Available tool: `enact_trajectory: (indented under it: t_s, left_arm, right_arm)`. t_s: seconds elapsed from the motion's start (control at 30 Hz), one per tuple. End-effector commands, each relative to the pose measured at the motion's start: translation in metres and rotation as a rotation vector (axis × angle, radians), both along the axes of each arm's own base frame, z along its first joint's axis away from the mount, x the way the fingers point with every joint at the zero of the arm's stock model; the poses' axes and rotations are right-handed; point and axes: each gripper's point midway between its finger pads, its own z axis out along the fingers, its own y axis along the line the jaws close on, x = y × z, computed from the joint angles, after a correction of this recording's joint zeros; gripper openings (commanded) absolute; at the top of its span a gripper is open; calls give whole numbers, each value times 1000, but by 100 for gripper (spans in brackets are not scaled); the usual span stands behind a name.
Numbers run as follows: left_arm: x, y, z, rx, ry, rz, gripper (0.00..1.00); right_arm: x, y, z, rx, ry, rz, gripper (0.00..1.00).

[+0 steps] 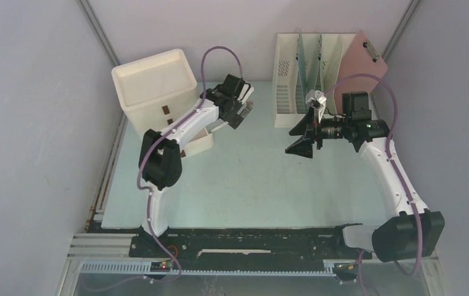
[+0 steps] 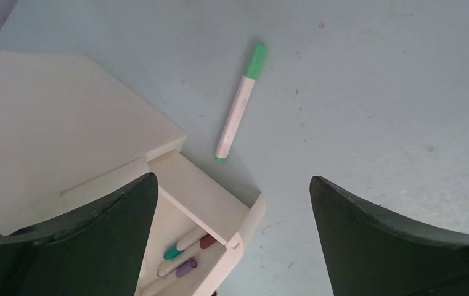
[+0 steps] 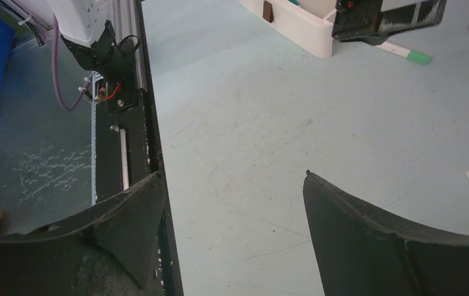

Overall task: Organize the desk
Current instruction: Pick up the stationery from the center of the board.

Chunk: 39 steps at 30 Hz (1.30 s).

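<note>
Left fingers (image 2: 84, 240) spread empty above a green-capped marker (image 2: 239, 105) lying on the counter (image 2: 392, 92) beside the open drawer (image 2: 201, 197); right fingers (image 3: 373, 246) spread empty too. Marker seems light, stiff, slick: pinch mid-barrel.

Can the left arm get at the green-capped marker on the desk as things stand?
Probably yes: the left gripper hangs open above the marker, which lies alone on bare desk beside the open drawer, with nothing covering it.
</note>
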Motion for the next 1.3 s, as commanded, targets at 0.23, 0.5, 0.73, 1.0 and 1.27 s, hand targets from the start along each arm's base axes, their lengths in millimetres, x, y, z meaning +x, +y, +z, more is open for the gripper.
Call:
enact_trajectory:
  t_s: [0.23,0.5,0.73,1.0,1.27]
  left_arm:
    - [19,-4,-27,149,129,-159,87]
    - [28,2,-56,74,217,-199,68]
    - [35,11,-83,68,270,-200,50]
    - [39,24,-98,59,299,-173,47]
    - [31,21,-101,44,335,-200,47]
  right_arm:
    - [-7,-1,9,12,-43,12,89]
    - [-7,-2,10,11,-47,10,89]
    - [-6,-2,9,10,-48,10,89]
    - [-6,-2,8,9,-41,11,89]
    - [-6,-2,9,10,-44,9,89]
